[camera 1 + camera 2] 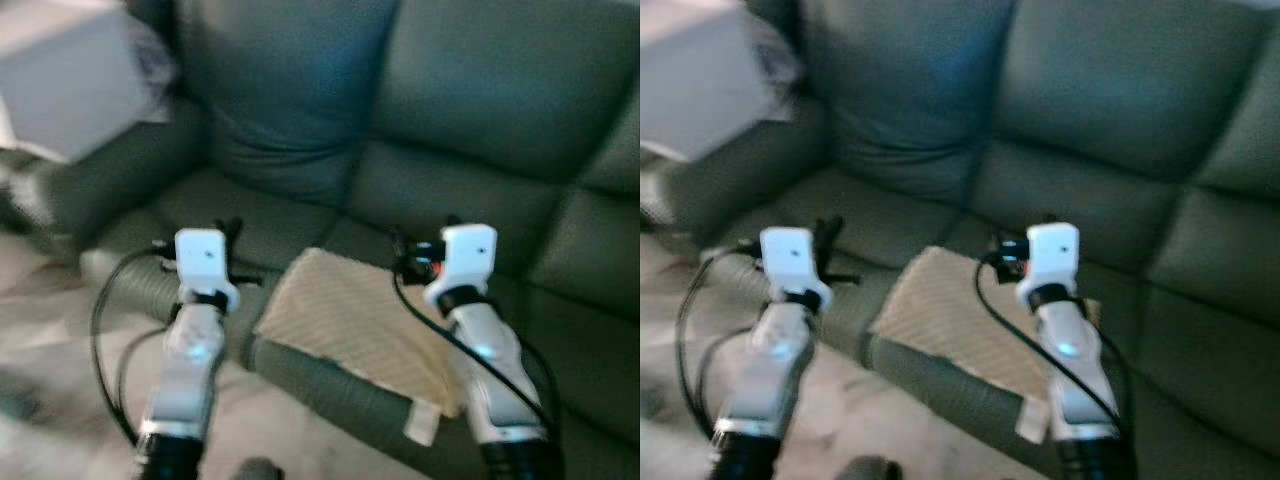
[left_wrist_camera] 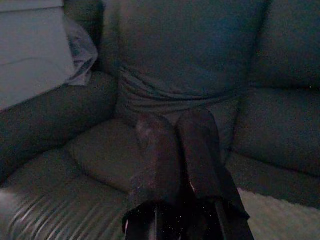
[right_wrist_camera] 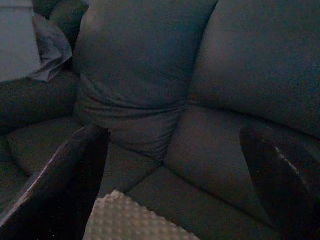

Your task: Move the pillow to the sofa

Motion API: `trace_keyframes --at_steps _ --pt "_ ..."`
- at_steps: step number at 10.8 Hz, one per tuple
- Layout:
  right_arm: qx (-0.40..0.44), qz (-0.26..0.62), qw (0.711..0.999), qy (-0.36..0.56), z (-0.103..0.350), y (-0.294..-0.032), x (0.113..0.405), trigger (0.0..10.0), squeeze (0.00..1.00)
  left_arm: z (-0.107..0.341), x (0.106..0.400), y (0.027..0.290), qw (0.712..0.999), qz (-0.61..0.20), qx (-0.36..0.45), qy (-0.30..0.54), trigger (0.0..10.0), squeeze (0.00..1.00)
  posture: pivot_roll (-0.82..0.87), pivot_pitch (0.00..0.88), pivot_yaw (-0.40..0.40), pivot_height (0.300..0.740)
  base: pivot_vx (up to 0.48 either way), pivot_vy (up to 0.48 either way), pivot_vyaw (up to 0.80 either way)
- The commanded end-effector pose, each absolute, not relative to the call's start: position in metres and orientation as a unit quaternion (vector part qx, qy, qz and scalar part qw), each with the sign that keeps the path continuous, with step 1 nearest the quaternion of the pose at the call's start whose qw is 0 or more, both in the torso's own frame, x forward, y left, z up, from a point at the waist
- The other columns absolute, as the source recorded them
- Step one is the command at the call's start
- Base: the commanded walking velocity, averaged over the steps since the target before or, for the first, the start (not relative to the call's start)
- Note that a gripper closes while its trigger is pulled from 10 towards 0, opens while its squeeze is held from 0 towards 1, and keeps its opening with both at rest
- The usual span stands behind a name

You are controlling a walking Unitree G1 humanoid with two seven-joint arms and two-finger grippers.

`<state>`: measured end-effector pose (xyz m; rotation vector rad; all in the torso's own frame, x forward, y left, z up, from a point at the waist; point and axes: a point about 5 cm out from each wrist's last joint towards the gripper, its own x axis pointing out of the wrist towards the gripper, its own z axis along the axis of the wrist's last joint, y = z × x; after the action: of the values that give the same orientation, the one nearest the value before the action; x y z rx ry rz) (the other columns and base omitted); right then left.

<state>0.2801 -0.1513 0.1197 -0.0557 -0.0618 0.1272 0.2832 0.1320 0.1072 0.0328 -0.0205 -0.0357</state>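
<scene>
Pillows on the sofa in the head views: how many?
1. A beige textured pillow lies on the front edge of the dark grey-green leather sofa, between the arms. Others may be out of frame.
</scene>
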Motion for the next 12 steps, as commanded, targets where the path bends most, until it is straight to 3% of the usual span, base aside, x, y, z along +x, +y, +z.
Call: trace_keyframes --at_steps 1,4,12 --pt "-0.023 0.064 0.997 -0.030 0.119 -0.151 0.281 10.0 0.00 0.105 0.282 0.138 1.000 -0.014 0.027 -0.004 10.0 0.00 -0.06 0.000 0.023 0.740 0.000 0.000 0.74" --pt "-0.022 0.059 0.998 -0.023 0.114 -0.158 0.281 10.0 0.00 0.103 0.282 0.141 0.999 -0.005 0.034 0.000 10.0 0.00 -0.05 0.000 -0.003 0.740 0.000 0.000 0.74" --pt "-0.010 0.080 0.996 -0.037 0.114 -0.147 0.290 10.0 0.00 0.099 0.280 0.151 0.999 0.016 0.045 0.007 10.0 0.00 -0.03 0.000 0.019 0.740 0.000 0.000 0.74"
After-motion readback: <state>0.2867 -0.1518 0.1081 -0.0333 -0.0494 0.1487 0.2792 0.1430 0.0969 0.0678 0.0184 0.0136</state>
